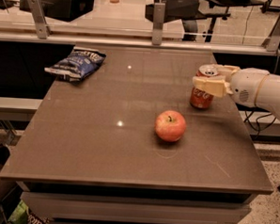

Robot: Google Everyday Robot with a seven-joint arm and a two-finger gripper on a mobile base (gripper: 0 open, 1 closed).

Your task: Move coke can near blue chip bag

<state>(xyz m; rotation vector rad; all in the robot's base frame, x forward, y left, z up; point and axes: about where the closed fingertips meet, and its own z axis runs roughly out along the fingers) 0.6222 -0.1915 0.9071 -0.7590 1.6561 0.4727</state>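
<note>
The coke can [201, 97], red with white script and a silver top, stands upright on the brown table [105, 149] near its right edge. My gripper [208, 76] reaches in from the right and its pale fingers [209, 86] sit on either side of the can's upper part, closed against it. The blue chip bag [76, 63], crumpled dark-blue foil, lies flat at the table's far left corner, well away from the can.
A red apple [170, 126] sits on the table, front-left of the can. A rail with metal posts [158, 23] runs along the table's far edge. Office chairs and a dark box stand beyond it.
</note>
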